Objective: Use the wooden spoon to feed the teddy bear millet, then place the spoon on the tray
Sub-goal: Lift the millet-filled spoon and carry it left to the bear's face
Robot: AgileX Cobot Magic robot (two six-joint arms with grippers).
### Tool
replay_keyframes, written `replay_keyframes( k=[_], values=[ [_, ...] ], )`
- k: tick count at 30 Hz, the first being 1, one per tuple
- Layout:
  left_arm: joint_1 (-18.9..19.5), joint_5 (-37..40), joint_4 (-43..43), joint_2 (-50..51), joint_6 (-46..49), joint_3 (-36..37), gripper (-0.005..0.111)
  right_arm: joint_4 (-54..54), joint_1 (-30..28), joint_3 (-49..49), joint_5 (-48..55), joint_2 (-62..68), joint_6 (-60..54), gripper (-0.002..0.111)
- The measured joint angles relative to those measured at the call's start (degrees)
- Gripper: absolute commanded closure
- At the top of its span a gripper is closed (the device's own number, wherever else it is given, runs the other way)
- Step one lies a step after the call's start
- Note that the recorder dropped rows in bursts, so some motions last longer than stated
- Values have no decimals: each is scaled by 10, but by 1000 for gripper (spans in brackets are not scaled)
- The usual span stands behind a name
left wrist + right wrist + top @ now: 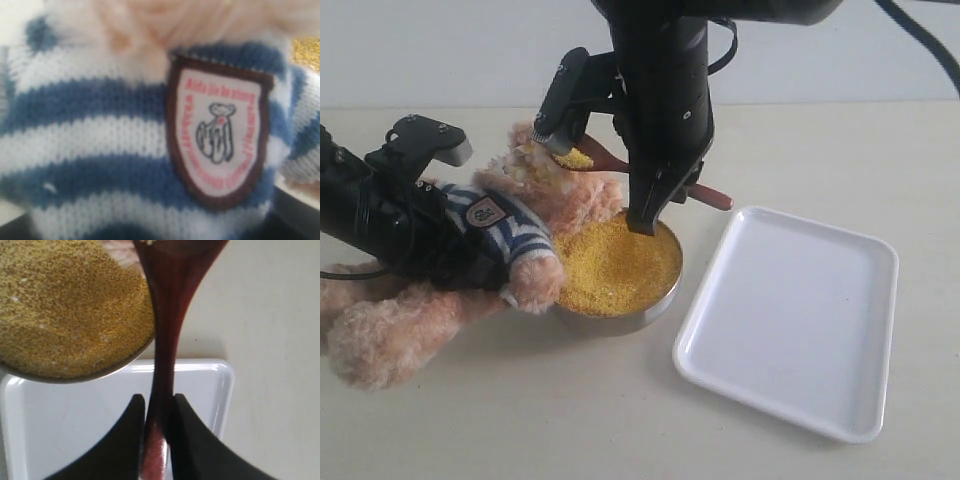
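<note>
The right pincer clamps the wooden spoon, its millet at the teddy bear: feeding looks underway. The tray beside that pincer has no spoon yet. I cannot tell the left pincer's grip.

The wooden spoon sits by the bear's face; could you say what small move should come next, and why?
Probably tip the wooden spoon toward the teddy bear: the spoon's bowl, heaped with millet, is at its face, and the jaws of the right gripper clamp the handle.

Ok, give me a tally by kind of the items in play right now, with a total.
teddy bear: 1
steel bowl of millet: 1
wooden spoon: 1
tray: 1
Total: 4
</note>
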Motion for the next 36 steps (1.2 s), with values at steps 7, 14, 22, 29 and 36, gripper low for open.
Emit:
replay_keyframes(
  k=[7,14,22,29,36],
  values=[
    [0,8,40,0,-40,0,103,27,0,0,0,-4,18,109],
    [0,7,48,0,-48,0,103,30,0,0,1,-9,22,109],
    [0,7,50,0,-50,-2,103,40,0,-67,1,-9,22,109],
    [0,7,50,0,-50,-2,103,50,4,-80,1,3,32,109],
    [0,12,49,0,-50,-13,103,21,39,-85,3,41,43,109]
  ],
)
